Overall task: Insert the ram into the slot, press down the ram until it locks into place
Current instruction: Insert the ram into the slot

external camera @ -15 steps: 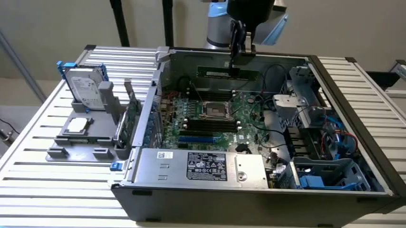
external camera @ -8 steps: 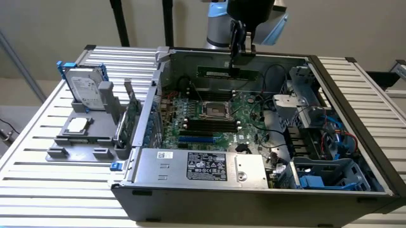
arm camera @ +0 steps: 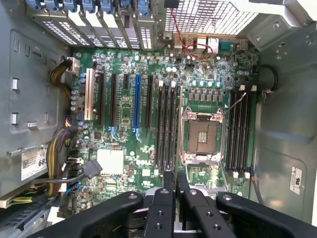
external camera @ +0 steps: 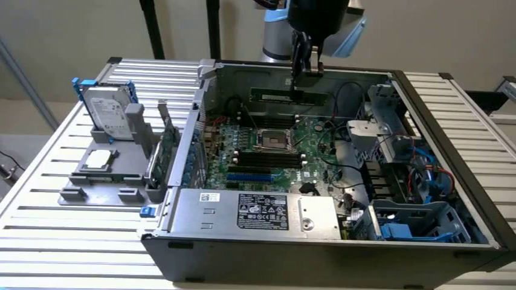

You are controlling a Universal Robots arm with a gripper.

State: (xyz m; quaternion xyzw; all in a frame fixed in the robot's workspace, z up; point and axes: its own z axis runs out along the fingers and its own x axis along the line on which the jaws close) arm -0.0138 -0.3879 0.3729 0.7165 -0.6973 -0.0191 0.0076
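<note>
Exterior view: the gripper pinches the ram above the board. Best kept level and parallel to a slot, notch matched.

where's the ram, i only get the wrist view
Observer: In the tool, which is shut on the ram along its upper edge.
Operator: is it level
Observer: Yes. In the exterior view it hangs level, long edge down, near the case's far wall.
Operator: seated or not
Observer: Not seated. It hangs clear above the board; I cannot tell which slot it is over.
</note>
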